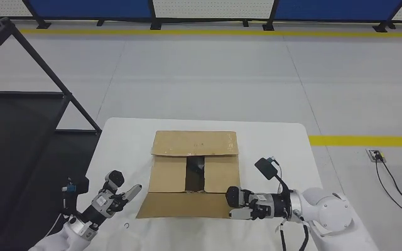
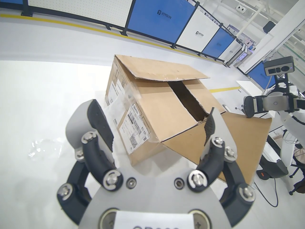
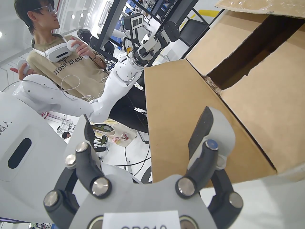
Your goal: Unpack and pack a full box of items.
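A cardboard box (image 1: 195, 172) stands in the middle of the white table (image 1: 270, 141). Its far flap (image 1: 195, 143) is raised. The near flap (image 1: 182, 205) hangs outward toward me, and a dark gap (image 1: 196, 174) shows between the two side flaps. My left gripper (image 1: 124, 185) is open, off the box's near left corner and apart from it; in the left wrist view the gripper (image 2: 155, 125) faces the labelled side of the box (image 2: 155, 101). My right gripper (image 1: 233, 205) is open at the near flap's right corner. The flap (image 3: 178, 120) rises between its fingers (image 3: 205, 129); contact is unclear.
A scrap of clear plastic (image 2: 45, 147) lies on the table left of the box. A small ring (image 1: 127, 226) lies near the front edge. A black metal frame (image 1: 38, 125) stands off the table's left side. Bare table shows to the right of the box.
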Robot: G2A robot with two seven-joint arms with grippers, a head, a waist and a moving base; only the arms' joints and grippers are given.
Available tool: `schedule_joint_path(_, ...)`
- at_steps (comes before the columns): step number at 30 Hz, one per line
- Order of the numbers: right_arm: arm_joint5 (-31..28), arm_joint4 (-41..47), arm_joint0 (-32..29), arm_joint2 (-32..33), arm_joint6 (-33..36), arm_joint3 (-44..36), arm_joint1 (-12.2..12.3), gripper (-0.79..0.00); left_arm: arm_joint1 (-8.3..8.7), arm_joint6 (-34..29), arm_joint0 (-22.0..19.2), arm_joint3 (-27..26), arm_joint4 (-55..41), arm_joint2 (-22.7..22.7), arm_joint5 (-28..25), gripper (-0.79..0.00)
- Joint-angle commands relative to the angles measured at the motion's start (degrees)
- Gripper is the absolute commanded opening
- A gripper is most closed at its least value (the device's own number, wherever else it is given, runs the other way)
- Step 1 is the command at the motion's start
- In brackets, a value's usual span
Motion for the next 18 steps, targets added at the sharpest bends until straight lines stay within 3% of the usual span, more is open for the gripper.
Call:
schedule_joint_path(1, -0.54, -0.11, -1.47, -0.19, -1.19, -1.32, 0.07, 0.000, 0.03, -0.59, 0.05, -0.68, 0.95, 0.50, 0.28, 0.000)
schedule_joint_path(18, -9.95, -3.89, -7.98, -2.85, -8.93, -2.73, 0.65, 0.000, 0.93, -9.66, -0.01, -3.24, 11.44, 3.99, 0.58, 0.000)
